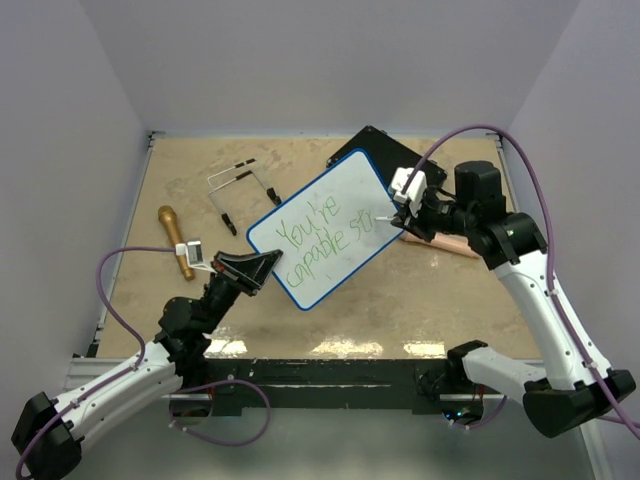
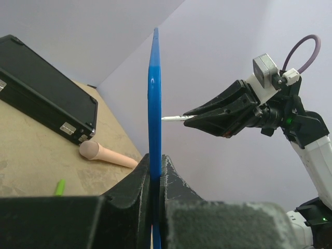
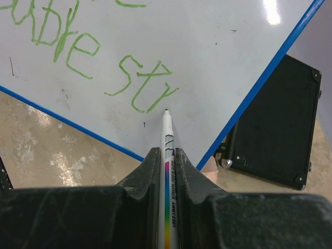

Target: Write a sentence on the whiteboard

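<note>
Tan, mottled table (image 1: 450,300) enclosed by plain pale walls (image 1: 300,60). The whiteboard (image 1: 330,230) is held tilted above the table, its near-left rim pinched between the fingers of the left gripper (image 1: 262,268). The sentence (image 1: 322,235), in green, reads "You're capable str". The right gripper (image 1: 405,218) is pressed together on a white marker (image 3: 167,150), whose tip meets the whiteboard just after "str". Behind the whiteboard lies a black case (image 1: 372,143), shut, its contents unseen.

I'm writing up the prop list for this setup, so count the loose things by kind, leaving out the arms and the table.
whiteboard: 1
marker: 1
black case: 1
wire frame: 1
handled sticks: 2, the brown stick and the peach stick
small green piece: 1
total: 7
</note>
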